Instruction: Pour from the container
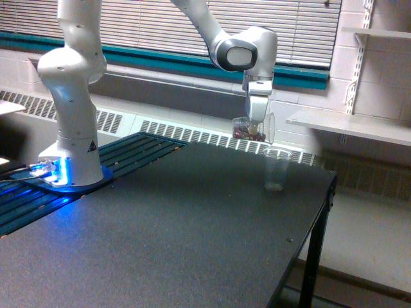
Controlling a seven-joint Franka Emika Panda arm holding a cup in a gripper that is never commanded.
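The white Franka arm is standing on a base glowing blue at the exterior view's left edge of the dark speckled rectangular table. Its gripper is hanging above the far part of the table and is closing on the container, a wide see-through plastic cup with a flared rim. The fingertips are lying behind the clear wall and are not separately visible, but the cup is hanging clear of the table in their grasp.

The container is tipping on its side, with its flared rim facing the exterior view's right. Dark reddish-brown contents are lying against its lower wall. The container is sitting above and slightly to the exterior view's left of the slim, tall clear plastic drinking cup, apart from it.

The drinking cup is standing upright on the table near the far corner on the exterior view's right. Whether there is anything at its bottom cannot be determined.

Beyond the table, a white slatted radiator cover is running along the wall below closed window blinds and a teal band. A white wall shelf is projecting at the exterior view's right of the drinking cup. Nothing is standing between the container and the drinking cup.
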